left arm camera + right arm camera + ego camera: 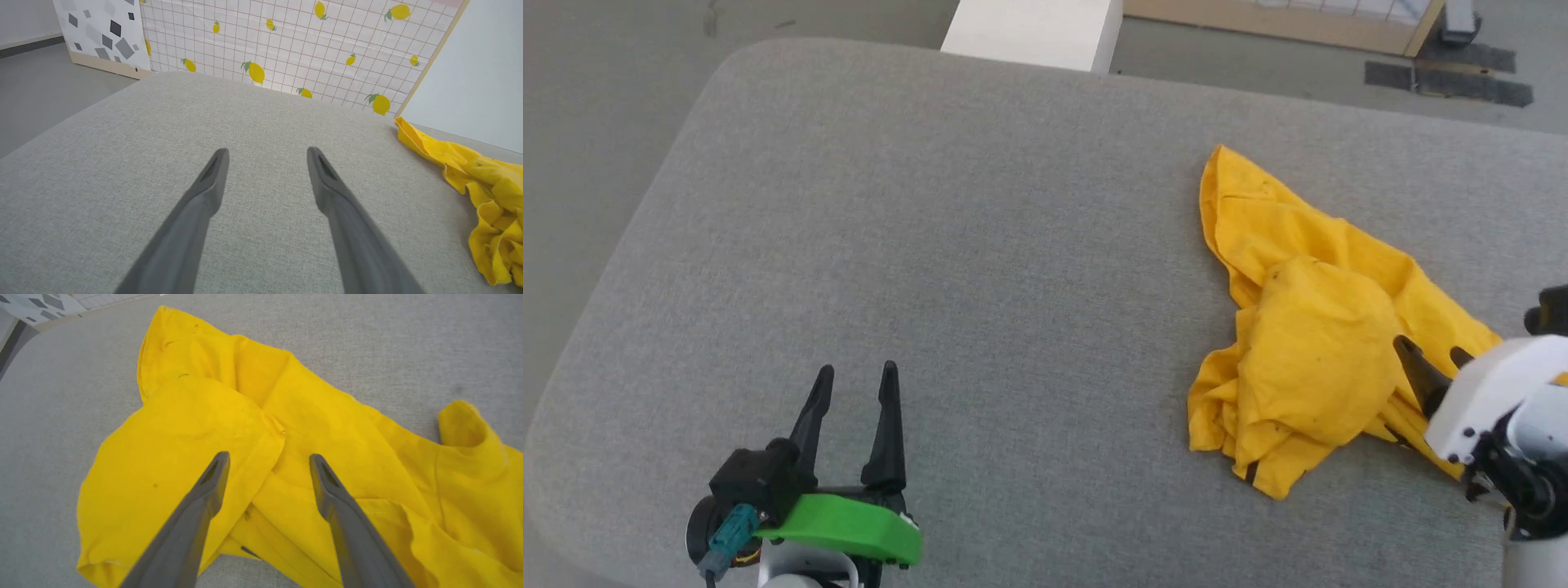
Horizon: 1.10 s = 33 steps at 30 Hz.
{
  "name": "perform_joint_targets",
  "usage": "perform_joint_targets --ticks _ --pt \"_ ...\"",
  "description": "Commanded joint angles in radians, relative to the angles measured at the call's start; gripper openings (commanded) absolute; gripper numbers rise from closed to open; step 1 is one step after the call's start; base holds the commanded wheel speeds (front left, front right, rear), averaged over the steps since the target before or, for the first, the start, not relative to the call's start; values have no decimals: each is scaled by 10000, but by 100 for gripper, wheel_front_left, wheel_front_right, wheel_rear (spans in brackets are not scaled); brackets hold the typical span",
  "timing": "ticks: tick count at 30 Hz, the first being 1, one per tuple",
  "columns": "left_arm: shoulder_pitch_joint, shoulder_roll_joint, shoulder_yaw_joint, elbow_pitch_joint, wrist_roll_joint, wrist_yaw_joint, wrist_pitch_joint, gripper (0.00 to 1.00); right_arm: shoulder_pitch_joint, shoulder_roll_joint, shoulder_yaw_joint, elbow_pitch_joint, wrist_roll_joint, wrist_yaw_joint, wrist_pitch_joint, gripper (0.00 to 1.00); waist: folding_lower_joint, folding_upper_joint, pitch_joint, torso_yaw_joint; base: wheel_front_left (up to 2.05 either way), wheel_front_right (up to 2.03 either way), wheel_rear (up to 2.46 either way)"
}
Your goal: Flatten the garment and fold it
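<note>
The garment (1307, 335) is a bright yellow T-shirt lying crumpled in a heap on the right side of the grey cushion; its plain side shows, with folds and a hem turned over (261, 428). My right gripper (1431, 356) hangs open just over its right part, fingers spread above the cloth and holding nothing (267, 457). Far to the left, near the cushion's front edge, my left gripper (856, 374) stands open over bare fabric (267, 153). The garment's edge (482, 183) lies at the right of the left wrist view.
The grey fabric cushion (947, 245) has rounded corners, with floor beyond its left edge. A white block (1033, 33) stands behind its far edge. A lemon-patterned panel (286, 41) and a grey-patterned panel (102, 32) stand beyond the cushion.
</note>
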Motion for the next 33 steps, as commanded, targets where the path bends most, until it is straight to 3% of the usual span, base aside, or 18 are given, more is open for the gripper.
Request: perform_joint_targets --ticks 1,8,9,11,20,27,33 --pt "-208 5 -6 10 -39 -62 -78 100 -329 -4 72 300 -159 -13 -98 100 0 0 297 240 0 0 0" --pt "-512 -98 -106 169 -7 -151 -118 100 -1136 -3 -167 1983 -666 -13 -102 100 0 0 552 443 0 0 0" --pt "-547 -112 -117 199 -2 -158 -123 100 -1252 -3 -195 2132 -695 -13 -157 59 0 0 559 460 0 0 0" --pt "-587 -134 -127 246 5 -164 -133 100 -1472 -3 -197 2257 -720 -13 -392 0 0 0 540 471 0 0 0" --pt "-422 -110 2 360 -11 -123 -168 100 -1990 -3 1185 1162 -461 -13 -709 0 0 0 -62 292 0 0 0" --pt "-154 -66 91 311 -47 -39 -179 100 -1855 -3 4075 -269 1168 -13 -408 0 0 0 -636 289 0 0 0" --pt "91 76 223 190 -101 59 -160 100 -1142 -3 6702 -26 2561 -13 -437 0 0 0 -842 579 0 0 0"
